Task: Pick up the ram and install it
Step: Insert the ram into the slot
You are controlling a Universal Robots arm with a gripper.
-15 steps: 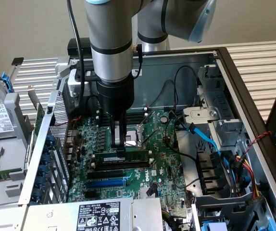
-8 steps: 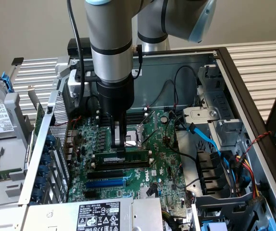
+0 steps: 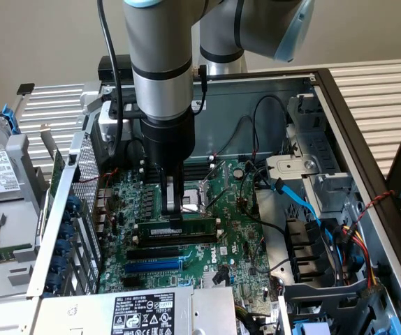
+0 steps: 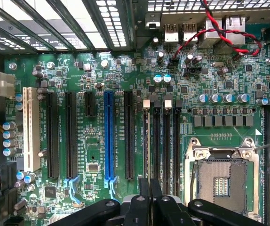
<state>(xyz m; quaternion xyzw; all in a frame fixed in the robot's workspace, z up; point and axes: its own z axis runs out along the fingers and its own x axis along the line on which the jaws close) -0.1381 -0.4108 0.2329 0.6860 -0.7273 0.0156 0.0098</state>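
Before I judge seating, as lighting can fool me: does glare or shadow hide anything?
Exterior view: even light, no glare on the long green ram stick with white label, held by the dark hand. Wrist view: gaps in the slotted metal case wall wash out white; green motherboard evenly lit.

A green motherboard (image 4: pixel 95 141) carries a blue slot (image 4: pixel 108 136) and a CPU socket (image 4: pixel 222 181).

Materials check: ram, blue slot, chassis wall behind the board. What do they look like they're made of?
ram: green circuit-board laminate, probably fibreglass, with a matte paper-looking white label and dark chips.
blue slot: moulded plastic, judging by its even saturated colour and slight sheen.
chassis wall: sheet metal, likely steel, with a dull grey finish, flat panel and folded rim.
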